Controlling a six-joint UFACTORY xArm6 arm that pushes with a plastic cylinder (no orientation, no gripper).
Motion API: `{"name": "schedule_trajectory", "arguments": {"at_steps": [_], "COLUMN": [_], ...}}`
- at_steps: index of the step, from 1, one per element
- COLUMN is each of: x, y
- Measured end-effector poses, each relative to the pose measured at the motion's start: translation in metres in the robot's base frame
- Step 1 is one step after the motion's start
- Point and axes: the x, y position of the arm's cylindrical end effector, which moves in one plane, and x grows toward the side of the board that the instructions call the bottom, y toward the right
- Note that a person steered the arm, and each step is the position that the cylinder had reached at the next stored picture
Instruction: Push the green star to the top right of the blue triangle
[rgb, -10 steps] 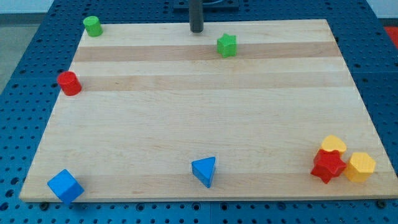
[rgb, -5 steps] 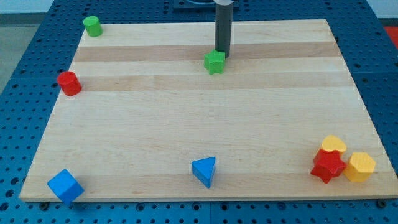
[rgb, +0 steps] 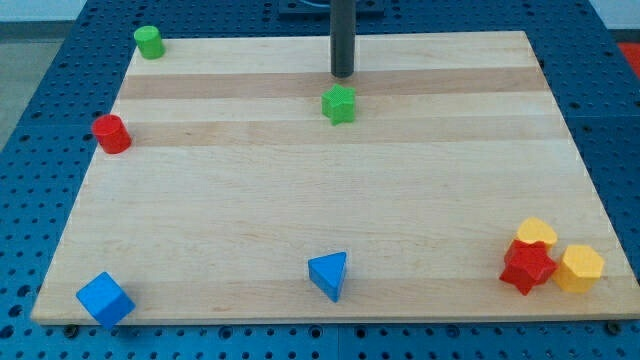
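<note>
Our tip (rgb: 343, 75) sat just above the green star (rgb: 339, 104), not touching; it had no fingers. We judged the star needed pushing down, to the upper right of the blue triangle (rgb: 329, 274).

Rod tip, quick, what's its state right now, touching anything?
My tip: no gripper, holds nothing; just above the green star toward the view's top, a small gap between them.

No legible text anywhere.
</note>
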Motion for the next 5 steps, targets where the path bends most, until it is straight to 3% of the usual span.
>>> {"name": "schedule_trajectory", "arguments": {"at_steps": [1,5], "x": [0.006,0.107], "y": [-0.003,-0.009]}}
